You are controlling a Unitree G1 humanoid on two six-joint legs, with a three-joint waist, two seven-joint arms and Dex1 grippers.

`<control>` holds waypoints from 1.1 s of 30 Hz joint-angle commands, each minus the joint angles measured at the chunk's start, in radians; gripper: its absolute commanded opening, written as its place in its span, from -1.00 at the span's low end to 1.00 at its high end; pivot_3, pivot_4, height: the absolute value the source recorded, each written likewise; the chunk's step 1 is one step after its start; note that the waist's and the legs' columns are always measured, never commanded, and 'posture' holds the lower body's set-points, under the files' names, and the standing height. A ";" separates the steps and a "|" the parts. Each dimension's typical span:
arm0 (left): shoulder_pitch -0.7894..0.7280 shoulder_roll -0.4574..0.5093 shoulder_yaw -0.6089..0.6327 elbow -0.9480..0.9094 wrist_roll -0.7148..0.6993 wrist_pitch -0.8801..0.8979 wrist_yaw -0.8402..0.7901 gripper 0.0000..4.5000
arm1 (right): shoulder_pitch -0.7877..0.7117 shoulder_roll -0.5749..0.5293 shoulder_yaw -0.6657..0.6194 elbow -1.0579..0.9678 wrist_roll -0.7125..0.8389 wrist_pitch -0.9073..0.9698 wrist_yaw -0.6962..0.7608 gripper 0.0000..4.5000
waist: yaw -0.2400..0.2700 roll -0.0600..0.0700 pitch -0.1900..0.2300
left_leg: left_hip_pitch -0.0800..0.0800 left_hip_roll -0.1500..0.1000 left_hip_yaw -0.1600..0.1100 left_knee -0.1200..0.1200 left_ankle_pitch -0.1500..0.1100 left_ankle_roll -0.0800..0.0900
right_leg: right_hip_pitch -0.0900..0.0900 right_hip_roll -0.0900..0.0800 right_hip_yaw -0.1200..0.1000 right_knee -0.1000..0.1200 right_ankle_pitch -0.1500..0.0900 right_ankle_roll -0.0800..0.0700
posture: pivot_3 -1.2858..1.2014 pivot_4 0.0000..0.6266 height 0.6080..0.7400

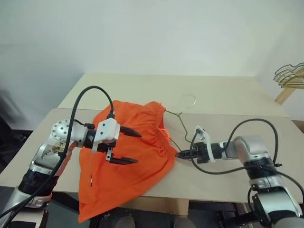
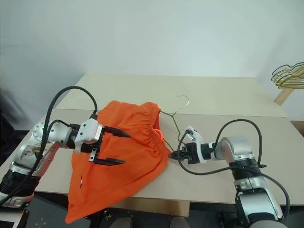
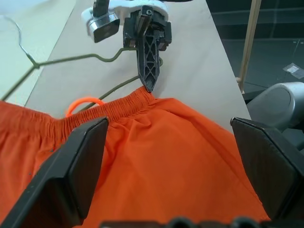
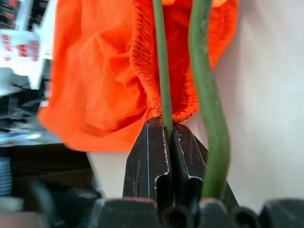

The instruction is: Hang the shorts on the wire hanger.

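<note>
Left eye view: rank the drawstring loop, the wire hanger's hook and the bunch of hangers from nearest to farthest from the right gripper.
1. The drawstring loop, just up and to the left of the right gripper, at the shorts' waistband.
2. The wire hanger's hook, farther back on the table.
3. The bunch of hangers, off the table at the far right edge.

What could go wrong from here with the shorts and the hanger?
The right gripper is shut on the hanger, pinching just one thin wire at the waistband, so it may slip or twist. The left gripper hovers open over the shorts holding nothing, so the fabric could bunch or get pushed along. The shorts drape over the table edge and might slide off.
</note>
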 commanded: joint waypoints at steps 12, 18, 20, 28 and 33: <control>-0.298 -0.061 -0.004 0.293 0.050 -0.157 -0.074 0.98 | 0.308 0.075 -0.333 -0.585 -0.024 -0.480 -0.284 -1.00 | -0.006 0.000 0.000 | -0.001 0.000 0.001 0.000 0.000 0.000 | 0.000 0.000 0.000 -0.001 0.000 0.000 | -0.01 -1.00 1.00; -0.389 -0.123 -0.019 0.369 0.049 -0.208 -0.129 0.98 | 0.429 -0.095 -0.429 -0.746 0.095 -0.421 -0.166 -1.00 | -0.034 0.000 0.000 | -0.002 0.000 0.001 0.000 0.000 0.000 | 0.000 0.000 0.001 -0.002 0.000 0.000 | -0.07 -1.00 1.00; -0.418 -0.136 -0.014 0.388 0.044 -0.207 -0.139 0.98 | 0.471 -0.186 -0.437 -0.779 0.119 -0.410 -0.102 -1.00 | -0.050 0.000 0.000 | -0.002 0.000 0.001 0.000 0.000 0.000 | 0.001 0.000 0.001 -0.003 0.000 0.000 | -0.08 -1.00 1.00; -0.533 -0.162 0.002 0.510 0.051 -0.254 -0.177 0.98 | 0.475 -0.405 -0.312 -0.763 0.090 -0.425 0.038 -1.00 | -0.104 0.000 0.000 | 0.000 0.001 0.001 0.000 0.000 0.000 | 0.002 0.001 0.001 -0.004 0.000 0.000 | -0.09 -1.00 1.00; -0.615 -0.145 0.024 0.563 0.002 -0.212 -0.241 0.98 | 0.440 -0.458 -0.158 -0.764 -0.005 -0.455 0.050 -1.00 | -0.120 -0.001 0.000 | -0.002 0.001 0.001 0.000 0.000 0.000 | 0.002 0.001 0.001 -0.006 0.000 0.001 | -0.09 -1.00 1.00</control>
